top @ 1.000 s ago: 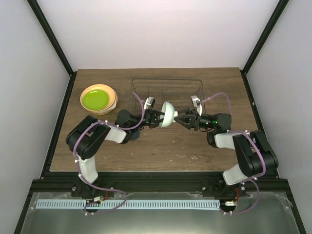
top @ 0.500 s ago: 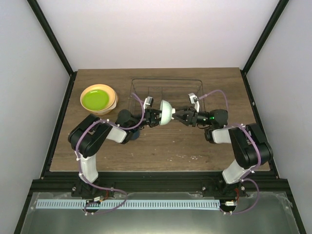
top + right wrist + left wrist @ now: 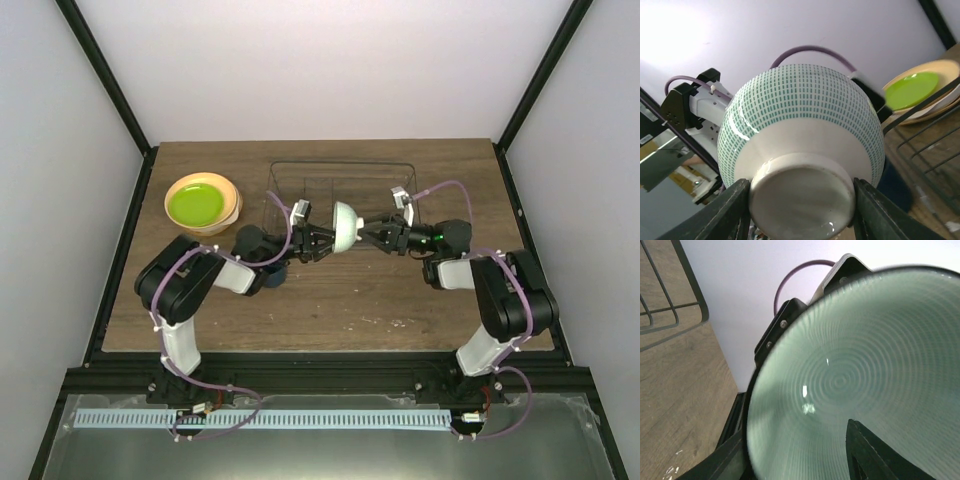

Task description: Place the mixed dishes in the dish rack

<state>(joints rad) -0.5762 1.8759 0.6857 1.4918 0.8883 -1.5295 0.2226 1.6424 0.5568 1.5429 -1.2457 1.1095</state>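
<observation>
**Overhead and wrist views, worktop [image 3: 400, 310] read from left to right.** At the rear left corner we see the lime-green plate [image 3: 196, 204] lying flat inside the peach-orange plate [image 3: 228, 196]. The small dark blue mug [image 3: 896, 186] stands on the worktop below the left arm and is largely hidden from above.

The left hand [image 3: 320, 244] reaches rightward to the pale mint bowl [image 3: 345, 228]. Its fingers [image 3: 867, 455] are parted, one inside the bowl's ribbed hollow and the other outside the rim. We cannot tell whether either one touches the bowl.

The bowl is up off the worktop and tipped on its side near the worktop's centre, with its mouth facing the left hand. It sits at the near edge of the dish rack [image 3: 341, 164] (whether above the wire or just in front of it, we cannot tell). Its outer wall is white with rows of green dashes.

The right hand [image 3: 368, 238] holds the bowl from the opposite side. Its two fingers [image 3: 732, 212] are pressed against either side of the bowl's foot ring. The wire rack stands against the worktop's rear edge, centre-right.
</observation>
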